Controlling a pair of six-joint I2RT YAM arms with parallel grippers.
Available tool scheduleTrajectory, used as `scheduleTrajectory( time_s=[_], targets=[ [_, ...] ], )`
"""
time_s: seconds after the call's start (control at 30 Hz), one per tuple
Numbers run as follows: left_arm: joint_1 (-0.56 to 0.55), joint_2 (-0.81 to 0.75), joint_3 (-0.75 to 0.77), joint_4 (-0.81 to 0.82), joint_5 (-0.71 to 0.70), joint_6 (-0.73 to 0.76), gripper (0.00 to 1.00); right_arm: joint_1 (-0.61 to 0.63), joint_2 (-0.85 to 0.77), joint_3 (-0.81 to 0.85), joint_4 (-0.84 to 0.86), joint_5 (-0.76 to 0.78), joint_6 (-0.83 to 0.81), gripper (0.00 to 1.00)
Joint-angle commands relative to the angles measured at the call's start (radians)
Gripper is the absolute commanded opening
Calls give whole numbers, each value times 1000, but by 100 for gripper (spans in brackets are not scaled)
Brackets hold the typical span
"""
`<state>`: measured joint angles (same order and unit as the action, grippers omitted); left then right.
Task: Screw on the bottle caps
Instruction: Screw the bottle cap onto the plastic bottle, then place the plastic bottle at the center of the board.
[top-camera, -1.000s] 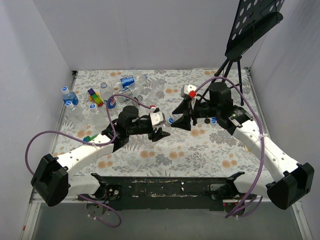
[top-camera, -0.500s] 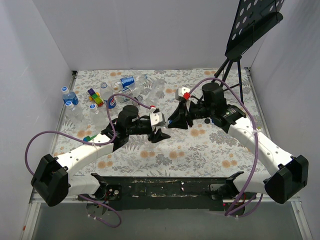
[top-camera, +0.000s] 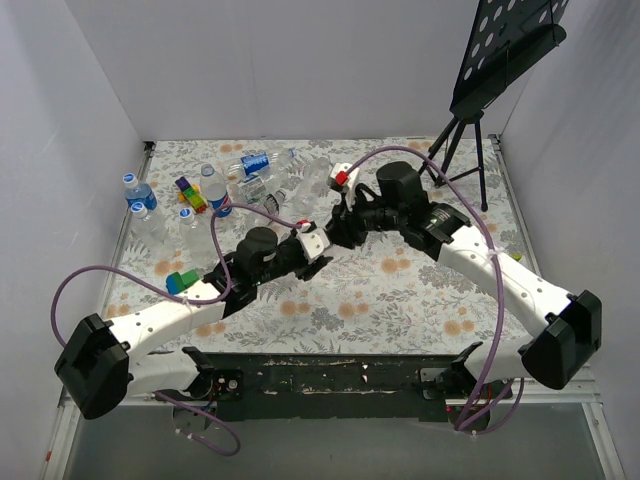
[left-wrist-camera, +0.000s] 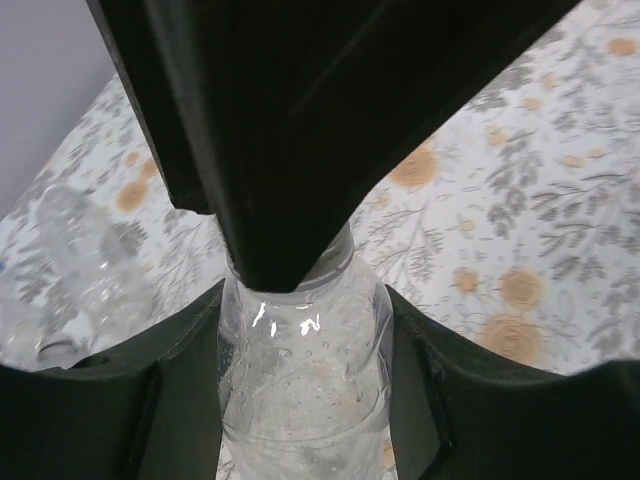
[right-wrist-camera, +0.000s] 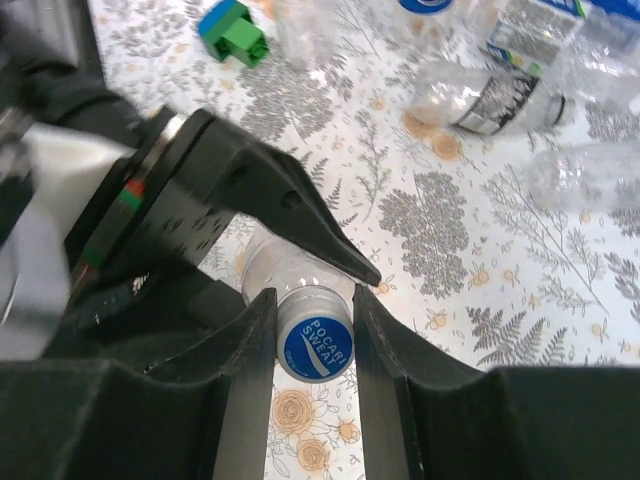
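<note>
Left gripper: is holding the bottle by its body.
Right gripper: is pinching the blue cap.
Alignment: bottle neck is pointing straight toward right gripper; cap is sitting at its mouth.

Left gripper and right gripper tips close together mid-bench. Bottles clustered far-left. Black stand far-right.

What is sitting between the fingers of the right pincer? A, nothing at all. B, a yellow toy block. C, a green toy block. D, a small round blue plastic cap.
D: the right wrist view shows the small round blue plastic cap clamped in the right pincer, on the neck of the clear plastic bottle that the left pincer holds.
</note>
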<state>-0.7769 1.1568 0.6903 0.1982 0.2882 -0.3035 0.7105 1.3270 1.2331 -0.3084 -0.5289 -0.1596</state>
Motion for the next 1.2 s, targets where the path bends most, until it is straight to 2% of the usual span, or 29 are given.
scheduleTrajectory(
  time_s=[0.0,0.13,0.17,0.23,0.27,0.33,0.47,0.57,0.6,0.77,0.87,1.0,1.17],
  targets=[
    [-65,-40,-41,176,-380,66,0,73,78,78,-55,265,185,1],
    [-70,-40,-55,225,-455,27,0,83,80,86,-31,260,222,2],
    [-68,-40,-60,230,-465,21,0,83,63,75,-11,267,229,9],
    [-68,-45,-74,257,-486,-9,0,81,25,59,20,296,235,36],
    [-68,-46,-80,268,-500,-28,0,81,5,51,29,311,233,46],
    [-68,-55,-93,294,-547,-72,0,76,-43,29,49,337,235,62],
    [-64,-120,-164,363,-652,-146,0,55,-155,-44,123,349,238,78],
    [-21,-216,-230,398,-699,-239,0,27,-231,-131,199,346,232,87],
    [2,-250,-259,414,-705,-270,0,20,-258,-161,213,359,235,94],
    [120,-410,-435,549,-735,-385,0,-3,-342,-286,325,357,198,98],
    [146,-428,-526,662,-761,-362,0,-13,-353,-317,344,337,167,98],
    [165,-370,-609,883,-811,-295,0,-20,-354,-359,379,303,138,98],
    [218,-217,-658,1147,-816,-238,0,-31,-356,-380,396,271,91,98]
  ],
)
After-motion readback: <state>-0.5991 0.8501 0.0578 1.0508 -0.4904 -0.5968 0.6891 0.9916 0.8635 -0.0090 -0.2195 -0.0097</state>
